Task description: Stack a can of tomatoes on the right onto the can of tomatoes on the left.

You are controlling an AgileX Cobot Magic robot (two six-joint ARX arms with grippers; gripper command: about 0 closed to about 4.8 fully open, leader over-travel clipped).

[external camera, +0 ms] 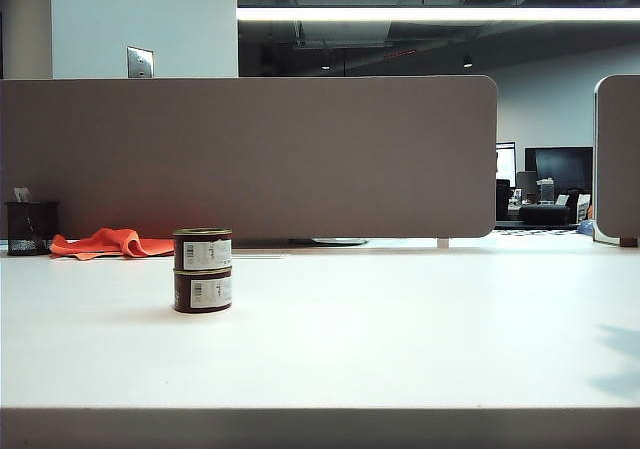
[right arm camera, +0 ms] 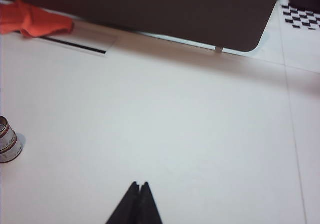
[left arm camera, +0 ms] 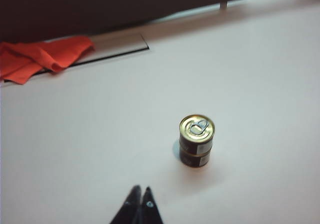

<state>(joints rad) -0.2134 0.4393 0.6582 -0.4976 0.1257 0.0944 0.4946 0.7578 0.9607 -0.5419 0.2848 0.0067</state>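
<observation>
Only the gripper tips show. The left gripper (left arm camera: 139, 190) has two slim black fingers tapering to points, with small pale marks near the tips. The right gripper (right arm camera: 139, 184) looks alike, plain matte black.

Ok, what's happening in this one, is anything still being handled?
Nothing is being handled right now. The two tomato cans are already stacked: the upper can sits squarely on the lower can, on the left part of the white table. Both hands are shut and empty, above bare tabletop away from the stack: the left hand is nearer to it, the right hand farther off to the side. Neither arm appears in the exterior view. An orange cloth lies behind the cans.
</observation>
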